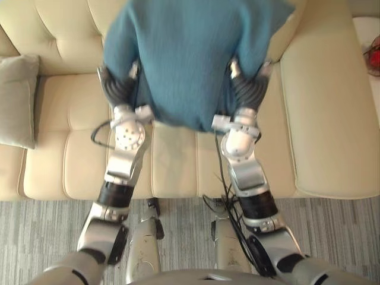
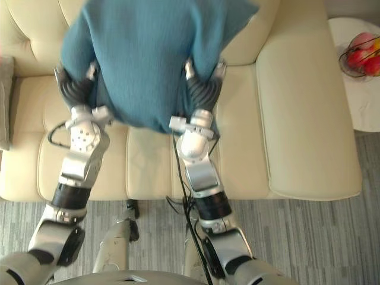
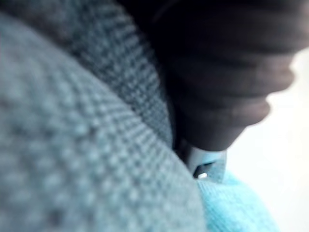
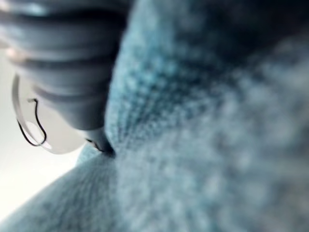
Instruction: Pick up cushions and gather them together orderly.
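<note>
A large teal knitted cushion [image 1: 190, 53] is lifted above the cream sofa [image 1: 320, 119], in front of its backrest. My left hand [image 1: 117, 88] presses against the cushion's lower left side and my right hand [image 1: 249, 89] against its lower right side, so it is carried between them. Close up, the left wrist view has the knit [image 3: 72, 145] lying against the left hand's dark cover [image 3: 227, 72]. The right wrist view has the knit [image 4: 217, 145] beside the right hand's cover [image 4: 63, 72]. A grey cushion [image 1: 18, 101] leans at the sofa's left end.
A white side table [image 2: 362, 107] stands to the right of the sofa, with a wire bowl of red fruit [image 2: 361, 54] on it. The sofa's wide right armrest [image 2: 303, 119] is bare. Grey striped carpet [image 1: 332, 225] lies in front of the sofa.
</note>
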Robot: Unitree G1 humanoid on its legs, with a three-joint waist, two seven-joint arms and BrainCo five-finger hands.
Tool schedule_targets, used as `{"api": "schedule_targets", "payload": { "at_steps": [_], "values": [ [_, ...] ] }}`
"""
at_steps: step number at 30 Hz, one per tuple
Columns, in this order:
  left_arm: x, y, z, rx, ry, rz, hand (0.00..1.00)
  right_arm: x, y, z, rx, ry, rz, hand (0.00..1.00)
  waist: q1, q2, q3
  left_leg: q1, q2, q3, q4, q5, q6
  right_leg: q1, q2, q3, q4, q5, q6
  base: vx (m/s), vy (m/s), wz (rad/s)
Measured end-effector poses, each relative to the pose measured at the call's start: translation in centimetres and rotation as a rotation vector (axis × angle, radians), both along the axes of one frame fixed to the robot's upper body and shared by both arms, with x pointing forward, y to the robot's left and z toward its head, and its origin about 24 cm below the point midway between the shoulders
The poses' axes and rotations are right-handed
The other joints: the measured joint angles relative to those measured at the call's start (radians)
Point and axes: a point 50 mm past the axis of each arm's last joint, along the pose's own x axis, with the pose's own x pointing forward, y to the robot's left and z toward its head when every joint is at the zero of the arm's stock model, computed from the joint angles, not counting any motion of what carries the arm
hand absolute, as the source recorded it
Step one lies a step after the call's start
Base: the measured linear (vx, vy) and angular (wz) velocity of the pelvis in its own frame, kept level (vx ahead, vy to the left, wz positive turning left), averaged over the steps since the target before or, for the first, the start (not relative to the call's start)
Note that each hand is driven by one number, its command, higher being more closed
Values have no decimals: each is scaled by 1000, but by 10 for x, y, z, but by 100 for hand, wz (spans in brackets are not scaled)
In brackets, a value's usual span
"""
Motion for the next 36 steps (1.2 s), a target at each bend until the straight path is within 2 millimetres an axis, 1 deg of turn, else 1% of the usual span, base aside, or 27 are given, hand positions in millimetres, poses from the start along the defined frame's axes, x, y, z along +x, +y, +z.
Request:
{"api": "schedule_targets", "payload": {
  "at_steps": [1, 2, 3, 5, 6, 9, 10, 12, 15, 16, 17, 18, 20, 21, 22, 23, 25, 26, 27, 28, 29, 30, 31, 32, 34, 36],
  "values": [
    [2, -4, 19, 18, -52, 10, 100, 0, -2, 15, 14, -54, -33, 100, 1, 10, 10, -1, -4, -1, -36, 23, -1, -15, -1, -9, 4, 0, 0, -44, -10, 14],
    [3, -5, 28, 21, -78, 11, 100, -1, -3, 23, 22, -80, -46, 100, 2, 14, 14, -2, -5, -1, -54, 35, 0, -26, -1, -10, 7, 0, 0, -67, -21, 13],
    [3, -9, 56, 33, -151, 16, 100, -2, -5, 44, 55, -146, -68, 100, 3, 23, 19, -18, -9, -2, -96, 67, -1, -62, 1, -13, 15, 0, 1, -54, -20, 7],
    [4, -12, 83, 48, -214, 27, 100, -1, -8, 65, 87, -201, -86, 100, 1, 35, 32, -38, -14, -10, -124, 92, 0, -94, 1, -19, 27, 0, 1, -44, -14, 13],
    [5, -17, 101, 52, -247, 24, 0, 1, -11, 78, 112, -228, -109, 0, 2, 42, 38, -65, -17, -23, -124, 101, 1, -122, -3, -25, 40, -2, 3, -34, -1, 18],
    [7, -26, 123, 64, -273, 15, 0, 7, -19, 97, 156, -240, -155, 0, -2, 56, 48, -107, -21, -39, -124, 122, 3, -163, -12, -46, 77, -19, 13, -23, 9, 27],
    [9, -27, 127, 69, -267, 17, 0, 12, -21, 101, 170, -226, -167, 0, 0, 59, 50, -123, -22, -46, -124, 127, 2, -184, -13, -53, 97, -31, 8, -17, 4, 19],
    [12, -27, 130, 68, -258, 22, 0, 18, -22, 104, 167, -210, -178, 0, 0, 62, 65, -128, -22, -53, -124, 131, -3, -193, -13, -61, 116, -43, 9, -9, -3, 16],
    [19, -20, 131, 40, -224, 46, 0, 29, -21, 112, 185, -171, -182, 0, 5, 61, 68, -180, -18, -55, -125, 143, -5, -252, -11, -68, 141, -52, 6, -25, -18, 10],
    [22, -18, 131, 27, -209, 50, 0, 35, -22, 116, 194, -148, -176, 0, 6, 61, 68, -208, -18, -58, -124, 155, -14, -276, -11, -71, 143, -52, 5, -37, -22, 10],
    [24, -18, 130, 5, -192, 47, 0, 41, -25, 118, 191, -117, -173, 0, 6, 61, 71, -229, -17, -60, -124, 160, -10, -294, -12, -76, 144, -50, 6, -36, -19, 15],
    [26, -18, 129, -9, -178, 46, 0, 50, -30, 117, 178, -72, -181, 0, 6, 61, 94, -235, -16, -65, -124, 165, -13, -298, -12, -84, 151, -49, 7, -31, -13, 18],
    [31, -22, 123, -22, -141, 23, 0, 61, -39, 110, 176, 4, -170, 0, 5, 61, 115, -254, -17, -72, -124, 185, -28, -312, -15, -96, 167, -53, 1, -36, -22, 19],
    [35, -22, 118, -39, -109, 15, 0, 69, -42, 106, 171, 51, -160, 0, 6, 61, 125, -264, -14, -73, -124, 188, -28, -323, -13, -99, 172, -54, 1, -37, -34, 8],
    [38, -20, 115, -48, -92, 14, 0, 72, -41, 104, 171, 72, -147, 0, 6, 61, 135, -265, -13, -73, -124, 188, -28, -329, -13, -99, 177, -55, -1, -45, -60, -2],
    [42, -18, 109, -71, -56, 7, 0, 76, -40, 101, 153, 107, -119, 0, 4, 61, 148, -276, -13, -71, -124, 192, -32, -348, -12, -93, 191, -60, 0, -37, -57, -2],
    [44, -16, 104, -92, -39, -7, 0, 80, -40, 100, 124, 134, -108, 0, -1, 60, 161, -296, -13, -70, -124, 197, -39, -371, -12, -92, 195, -64, -6, -32, -49, -1],
    [45, -16, 102, -101, -34, -9, 0, 81, -41, 100, 120, 138, -106, 0, -1, 59, 163, -306, -12, -71, -124, 198, -38, -383, -12, -92, 199, -63, -6, -47, -56, -2],
    [46, -14, 98, -104, -22, -9, 0, 81, -45, 103, 107, 135, -100, 0, -3, 60, 186, -317, -7, -70, -125, 166, -59, -398, -6, -93, 208, -63, -5, -59, -64, -2],
    [48, -12, 91, -105, -2, -8, 0, 80, -48, 105, 97, 130, -96, 0, -7, 61, 208, -324, -6, -68, -125, 137, -42, -404, -3, -93, 206, -55, 2, -50, -53, 1],
    [50, -11, 86, -107, 10, -9, 0, 79, -48, 106, 96, 127, -95, 0, -9, 60, 213, -329, -6, -66, -125, 133, -46, -409, -4, -93, 206, -53, 3, -40, -53, 0],
    [53, -8, 71, -117, 51, -2, 0, 76, -50, 111, 98, 100, -92, 0, -10, 59, 236, -333, -4, -54, -125, 132, -48, -417, -5, -90, 209, -49, 4, -23, -45, -1],
    [54, -6, 65, -118, 64, 2, 0, 74, -51, 113, 98, 91, -90, 0, -11, 60, 242, -333, -5, -52, -125, 135, -49, -419, -5, -88, 211, -50, 4, -27, -74, -6],
    [54, -3, 57, -119, 80, 10, 0, 72, -51, 115, 102, 75, -86, 0, -11, 59, 248, -336, -5, -47, -125, 152, -37, -429, -5, -84, 222, -58, 4, -5, -72, 0],
    [54, -1, 48, -125, 89, 15, 0, 68, -51, 118, 121, 48, -63, 0, -22, 57, 250, -349, -13, -40, -124, 165, -21, -459, -11, -76, 256, -80, 6, 2, -70, 7],
    [54, 0, 44, -128, 89, 19, 0, 67, -52, 115, 133, 40, -52, 0, -24, 49, 254, -349, -16, -30, -124, 166, -20, -473, -12, -67, 276, -92, 6, -6, -89, 1]
  ]
}}
